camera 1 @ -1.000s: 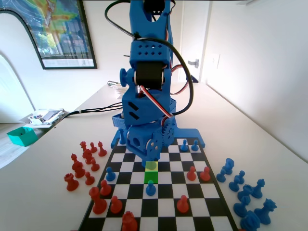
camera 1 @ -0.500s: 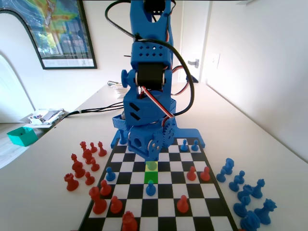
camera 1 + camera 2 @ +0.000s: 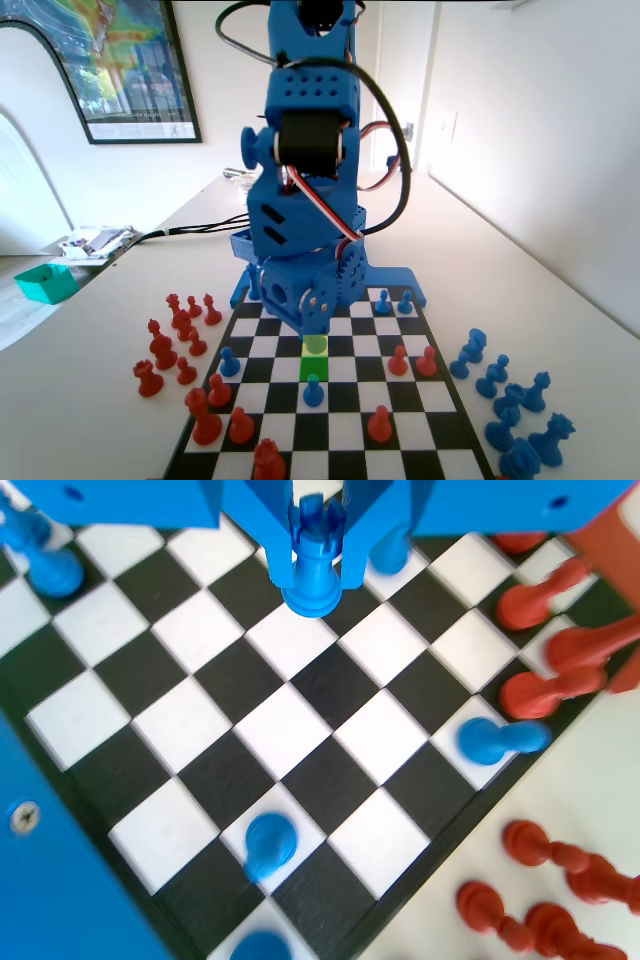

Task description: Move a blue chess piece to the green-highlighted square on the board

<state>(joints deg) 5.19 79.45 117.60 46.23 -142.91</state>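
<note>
In the wrist view my gripper (image 3: 314, 584) is shut on a small blue chess piece (image 3: 313, 550) with a notched, castle-like top, one jaw on each side, just over the board (image 3: 300, 730). In the fixed view the gripper (image 3: 303, 322) hangs low over the board's (image 3: 440, 420) far half. Right in front of it lies a paler yellow-green square (image 3: 315, 345) with a rounded green-tinted shape on it. The bright green-highlighted square (image 3: 314, 367) comes one row nearer the camera and has nothing on it. Whether the held piece touches the board I cannot tell.
A blue pawn (image 3: 314, 392) stands just in front of the green square, another (image 3: 229, 362) to its left. Red pawns (image 3: 398, 360) stand on the board's right half and near corner. Off the board are red pieces (image 3: 175, 335) to the left and blue pieces (image 3: 510, 400) to the right.
The arm's upper links have swung slightly left and up. The gripper stays low at the same spot, and no piece on the board has moved.
</note>
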